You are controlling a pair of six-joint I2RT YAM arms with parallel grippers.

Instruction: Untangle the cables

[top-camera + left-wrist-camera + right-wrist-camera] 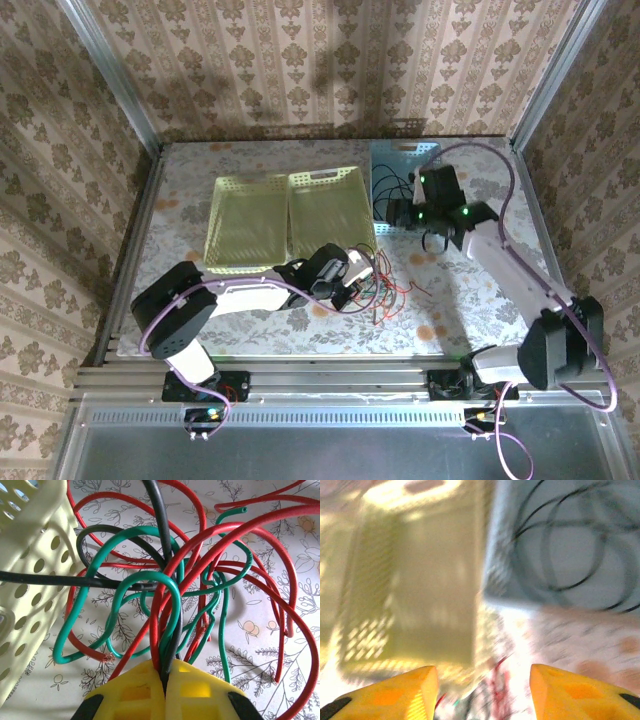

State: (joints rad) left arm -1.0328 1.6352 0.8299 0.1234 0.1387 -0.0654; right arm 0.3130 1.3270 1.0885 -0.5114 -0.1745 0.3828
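Left wrist view: left fingers [135, 692] are pressed together on several strands of the cables [165, 585]. Red, green and black strands fan out in loops from the pinch.
Tangle place: it lies on the floral bench [250, 645], just beside a yellow basket [30, 580]. From the top camera it sits near the middle of the bench [385, 290], in front of the baskets.
Right wrist view: blurred. The right fingers [395, 695] stand apart with nothing between them.
Blue basket [495, 565]: black cable loops [570, 545] lie inside it.
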